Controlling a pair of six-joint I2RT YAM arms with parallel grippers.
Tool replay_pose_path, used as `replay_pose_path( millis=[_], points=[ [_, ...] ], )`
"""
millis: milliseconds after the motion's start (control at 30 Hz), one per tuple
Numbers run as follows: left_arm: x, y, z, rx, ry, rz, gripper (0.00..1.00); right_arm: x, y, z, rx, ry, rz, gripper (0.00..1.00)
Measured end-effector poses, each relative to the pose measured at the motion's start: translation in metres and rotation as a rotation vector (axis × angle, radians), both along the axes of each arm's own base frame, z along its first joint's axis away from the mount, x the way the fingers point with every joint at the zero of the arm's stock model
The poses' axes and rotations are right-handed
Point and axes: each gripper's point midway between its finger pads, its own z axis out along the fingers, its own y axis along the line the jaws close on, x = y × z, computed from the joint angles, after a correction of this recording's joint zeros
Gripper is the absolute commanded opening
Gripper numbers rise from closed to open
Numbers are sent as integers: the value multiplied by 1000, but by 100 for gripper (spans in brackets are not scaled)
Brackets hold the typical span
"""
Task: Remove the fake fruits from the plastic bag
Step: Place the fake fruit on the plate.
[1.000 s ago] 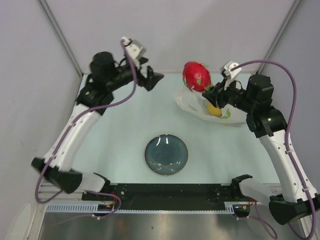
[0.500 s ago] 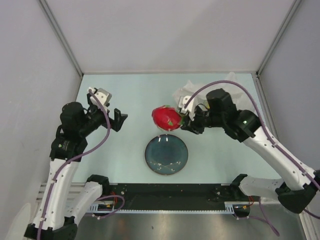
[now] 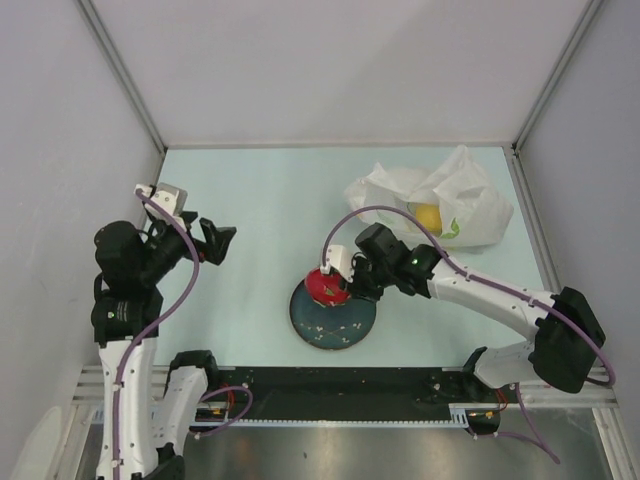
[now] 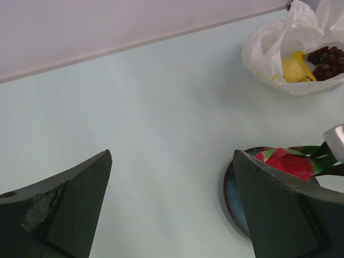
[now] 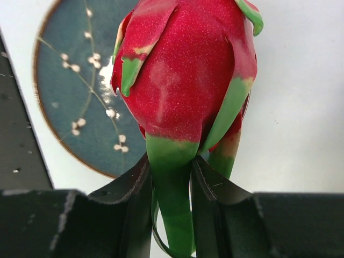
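Carried out of the plastic bag (image 3: 470,195), now above the plate (image 3: 340,330) at its far rim: dragon fruit (image 3: 325,287), stem pinched between right fingers (image 5: 133,201). Wide apart, empty: left fingers (image 4: 64,215). Still bagged: yellow fruit (image 3: 428,216), banana (image 4: 301,57), grape bunch (image 4: 325,62).

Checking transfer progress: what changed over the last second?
The right fingers carried the dragon fruit from above the bag toward the near side and down over the plate, still gripping it. The left fingers pulled back toward the near left, open throughout. Bag and plate stayed put; the yellow fruit remains in the bag.
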Motion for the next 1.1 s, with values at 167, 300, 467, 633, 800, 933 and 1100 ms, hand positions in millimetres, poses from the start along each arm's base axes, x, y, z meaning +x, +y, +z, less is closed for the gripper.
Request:
replay_pose_path(
  millis=[167,300,467,633,800,933,1100],
  points=[
    [1,-4,5,-26,-12,-22,100,4,-2,-18,-32,-56,10,0],
    [4,-5,8,-55,-21,-28,100,11,2,-22,-28,-110,14,0],
    [6,-7,-1,-82,-1,-35,100,12,-1,-34,-36,-134,22,0],
    [6,-7,-4,-85,9,-37,100,12,-3,-44,-46,-154,34,35],
    [4,-9,-5,-89,7,-50,100,22,-1,-45,-57,-217,39,63],
    [4,-11,-6,-97,5,-57,100,29,1,-42,-52,-250,29,84],
    [5,-13,-9,-113,15,-73,100,28,2,-40,-51,-260,33,98]
  ],
)
